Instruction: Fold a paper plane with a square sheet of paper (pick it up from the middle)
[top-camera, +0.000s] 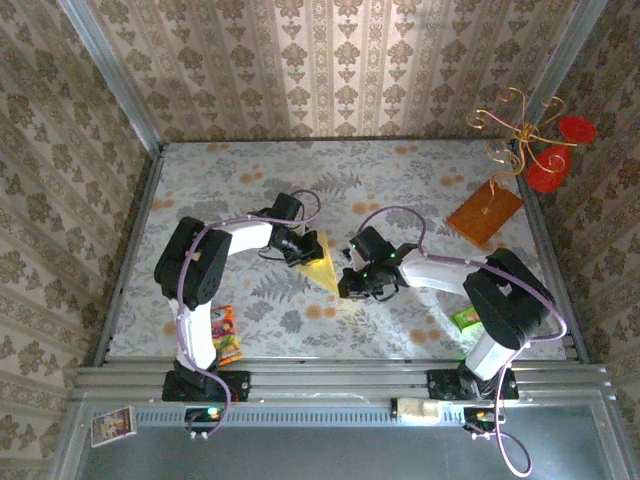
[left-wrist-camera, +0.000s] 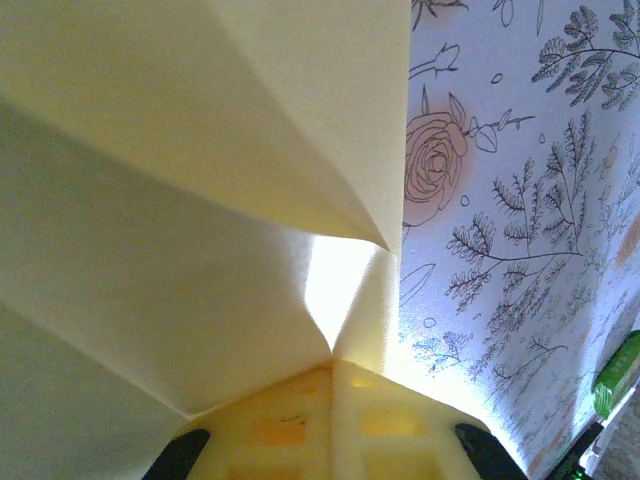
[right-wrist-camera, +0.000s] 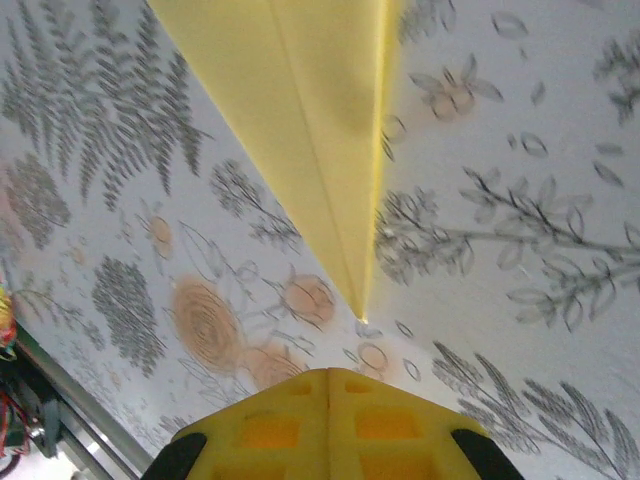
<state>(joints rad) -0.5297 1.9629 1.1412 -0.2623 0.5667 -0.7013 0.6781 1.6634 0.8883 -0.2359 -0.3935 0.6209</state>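
Where it lies near the middle of the table (top-camera: 220, 190), the paper plane (top-camera: 323, 264) is a thin, matte, pale-yellow dart, wide at the far end and narrowing to a sharp tip at the near end. The right wrist view shows its straight centre crease and crisp edges (right-wrist-camera: 310, 130). The left wrist view shows overlapping folded layers with light glowing through them (left-wrist-camera: 200, 250).

The left gripper (top-camera: 300, 246) is clenched at the wide end, and the folds run straight into its yellow fingertips (left-wrist-camera: 332, 365), so it appears to pinch the paper. The right gripper (top-camera: 360, 283) is clenched on nothing, its tips (right-wrist-camera: 328, 375) just short of the point.

The tabletop is a smooth pale cloth printed with grey ferns and peach roses. On it lie an orange-brown stiff square board (top-camera: 484, 213), a small green packet (top-camera: 465, 318) and a colourful snack bag (top-camera: 226, 335). Damask-patterned beige walls (top-camera: 330, 60) enclose it, and a ribbed metal rail (top-camera: 340, 378) runs along the near edge.
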